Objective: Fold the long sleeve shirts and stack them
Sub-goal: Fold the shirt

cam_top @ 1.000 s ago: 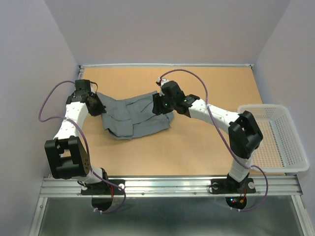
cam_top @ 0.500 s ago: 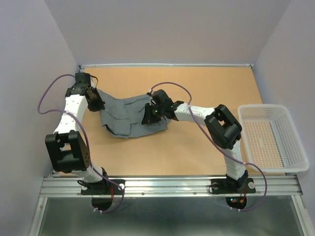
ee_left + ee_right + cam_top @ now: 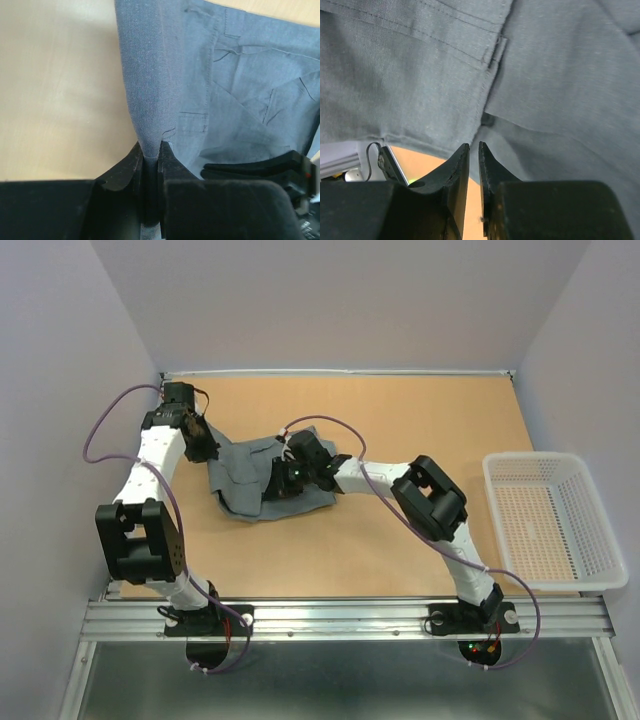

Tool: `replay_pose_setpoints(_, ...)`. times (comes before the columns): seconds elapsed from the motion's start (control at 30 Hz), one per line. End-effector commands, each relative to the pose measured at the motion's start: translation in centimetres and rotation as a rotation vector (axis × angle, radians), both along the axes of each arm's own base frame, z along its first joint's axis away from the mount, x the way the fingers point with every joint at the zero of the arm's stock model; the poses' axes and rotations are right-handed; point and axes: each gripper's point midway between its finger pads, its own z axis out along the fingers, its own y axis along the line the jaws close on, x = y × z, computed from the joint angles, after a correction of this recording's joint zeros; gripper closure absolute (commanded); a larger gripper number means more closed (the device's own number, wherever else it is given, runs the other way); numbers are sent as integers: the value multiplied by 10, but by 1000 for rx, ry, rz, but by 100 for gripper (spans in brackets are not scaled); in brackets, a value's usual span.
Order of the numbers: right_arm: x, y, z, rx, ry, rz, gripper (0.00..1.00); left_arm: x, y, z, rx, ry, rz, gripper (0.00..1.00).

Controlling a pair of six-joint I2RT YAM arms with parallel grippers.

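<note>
Grey long sleeve shirt (image 3: 250,485), crumpled at the far left of the table (image 3: 420,420), is judged light and limp, best taken at hems or seams; one fold is clamped by the left gripper (image 3: 152,150), while the right gripper (image 3: 474,150) is drawn nearly closed against the cloth, catch unconfirmed.

The left gripper (image 3: 151,150) pinches a raised fold of the shirt (image 3: 235,75) between closed jaws. The remaining cloth lies creased on the table (image 3: 50,90), to the right.
</note>
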Motion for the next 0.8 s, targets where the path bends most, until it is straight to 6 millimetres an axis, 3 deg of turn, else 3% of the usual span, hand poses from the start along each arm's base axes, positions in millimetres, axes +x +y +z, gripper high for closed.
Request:
replay_pose_setpoints(0.0, 7, 30, 26, 114, -51, 26, 81, 11, -8, 23, 9, -56, -7, 100)
replay_pose_setpoints(0.17, 4, 41, 3, 108, -33, 30, 82, 16, -17, 32, 0, -73, -19, 100)
replay_pose_setpoints(0.27, -3, 50, -3, 119, -24, 58, 82, 17, -41, 37, -15, -80, -74, 100)
replay_pose_setpoints(0.37, -22, 67, 3, 151, -18, 117, 83, 19, -58, 40, -42, -88, -106, 100)
replay_pose_setpoints(0.5, -30, 78, 15, 191, 3, 138, 83, 20, -72, 39, -67, -92, -129, 100)
replay_pose_setpoints(0.57, -24, 70, 7, 152, -25, 90, 83, 20, -74, 35, -62, -83, -132, 100)
replay_pose_setpoints(0.63, -13, 59, 20, 141, -74, 39, 81, 21, -75, 33, -49, -84, -136, 100)
replay_pose_setpoints(0.77, 1, 21, 23, 80, -106, -55, 74, 23, -82, 23, -43, -64, -150, 100)
